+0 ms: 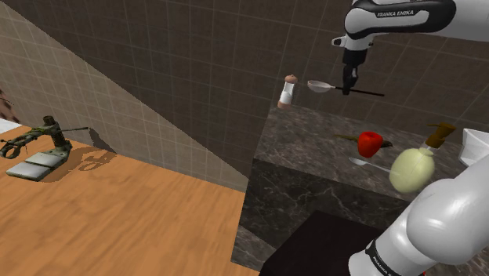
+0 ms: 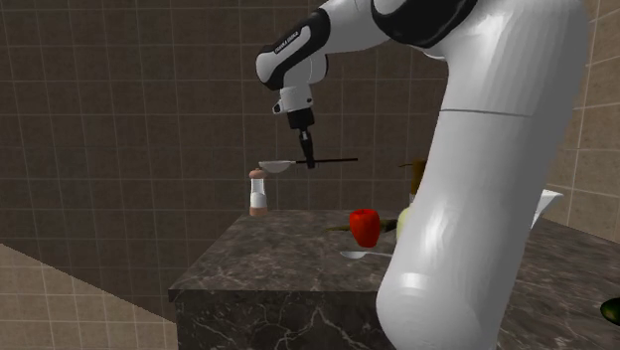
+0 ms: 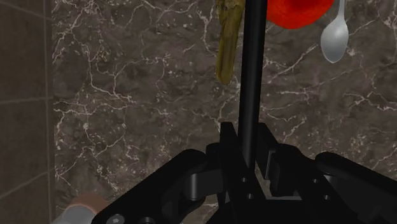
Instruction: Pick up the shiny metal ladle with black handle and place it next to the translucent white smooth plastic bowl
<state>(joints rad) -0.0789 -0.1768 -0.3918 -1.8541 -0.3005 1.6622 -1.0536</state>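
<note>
With the gripper clamped on the black handle of the ladle, held level high above the dark marble counter, carry it clear over the red pepper and lower it just beside the white bowl, not into it

White arm — dark joints, "FRANKA EMIKA" lettering — black pincer.

Black-handled ladle, red pepper, dark veined counter
</note>
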